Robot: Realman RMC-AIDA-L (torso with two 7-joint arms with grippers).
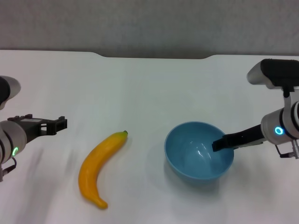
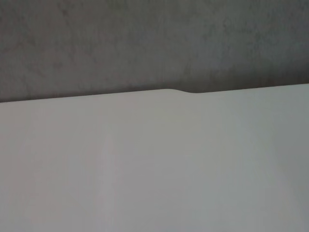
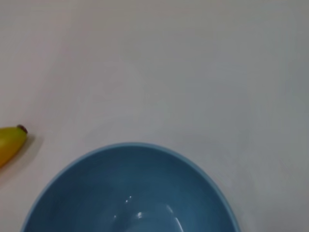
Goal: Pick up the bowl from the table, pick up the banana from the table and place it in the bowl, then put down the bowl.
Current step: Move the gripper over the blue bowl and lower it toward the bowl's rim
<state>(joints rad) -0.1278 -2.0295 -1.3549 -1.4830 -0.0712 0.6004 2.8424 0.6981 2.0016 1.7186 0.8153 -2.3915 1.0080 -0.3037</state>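
Two arms flank a white table (image 1: 154,84).
We see the right gripper (image 1: 223,143) part open at the bowl's (image 1: 194,154) rim; the banana (image 1: 99,165) lies left of it, and the left gripper (image 1: 60,123) is empty, though we cannot judge how far open it is, if at all.

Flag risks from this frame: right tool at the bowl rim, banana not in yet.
1. The right tool is still part open at one side of the bowl, at its rim; the bowl could tilt or slip when lifted.
2. The banana is longer than the bowl is wide, so it may overhang and roll out.
3. The left tool is not at the banana yet.
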